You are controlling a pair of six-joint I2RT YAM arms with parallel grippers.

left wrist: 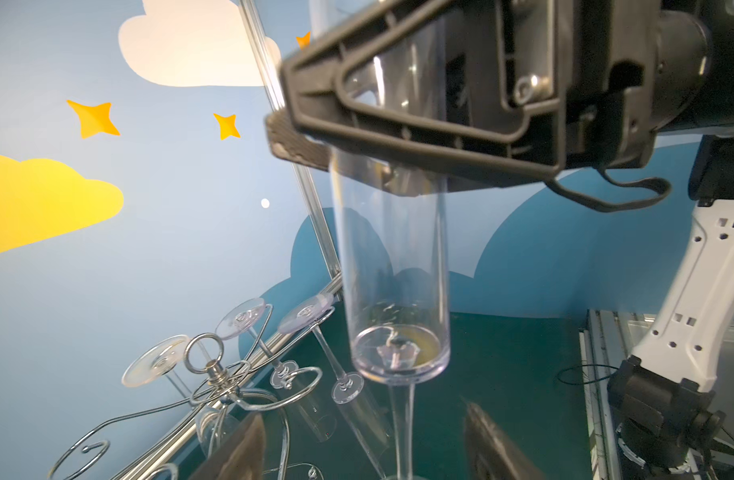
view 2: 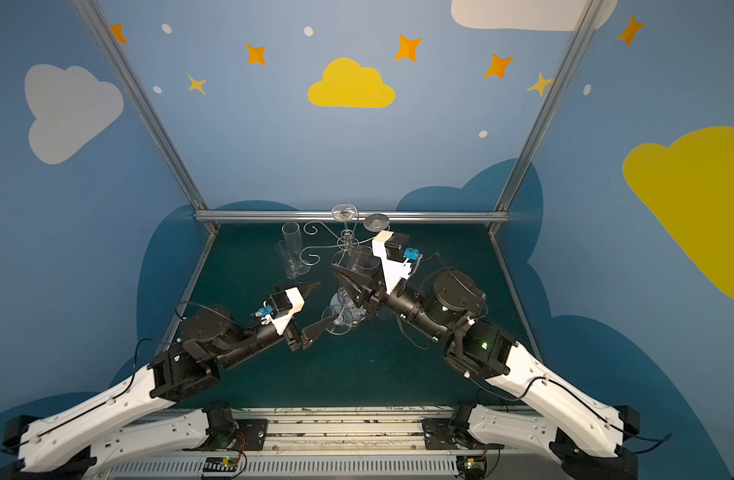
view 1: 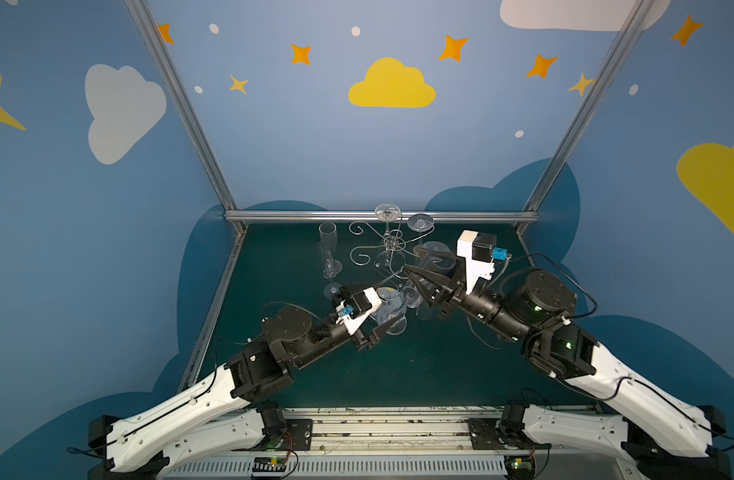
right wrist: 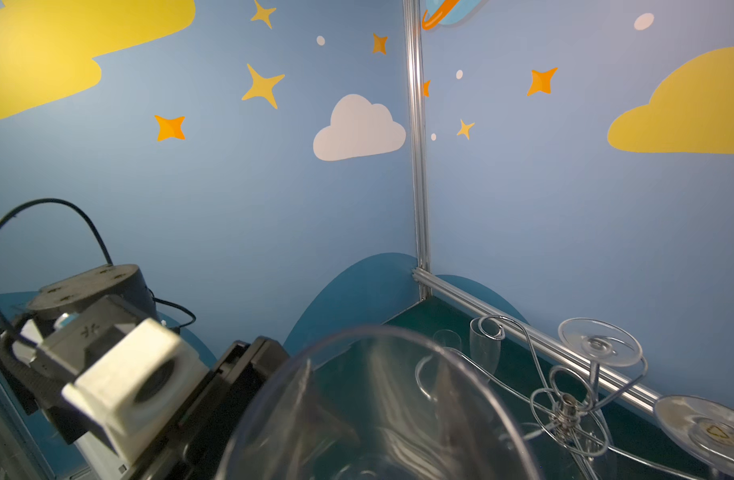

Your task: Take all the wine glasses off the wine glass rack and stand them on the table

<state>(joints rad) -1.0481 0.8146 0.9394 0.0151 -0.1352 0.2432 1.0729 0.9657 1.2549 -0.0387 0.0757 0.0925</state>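
While the right gripper [view 1: 413, 284] clamps the wine glass [left wrist: 394, 270], the left gripper [view 2: 326, 301] gapes wide around its stem. On the wine glass rack [view 1: 392, 243], 1 hung glass [right wrist: 685, 415] bears an unreadable yellow mark [right wrist: 715, 431].

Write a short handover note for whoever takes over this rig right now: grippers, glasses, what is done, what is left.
Left gripper: open, fingers either side of the champagne flute stem, not gripping.
Right gripper: shut on the flute's bowl, holding it upright, mouth up.
Wine glass rack: at the back of the table, with stemmed glasses hanging upside down on it; two standing flutes beside it.
Done: the held flute is off the rack.
Left: probably set it on the table clear of the rack, then release. Whether its foot touches the table cannot be told.
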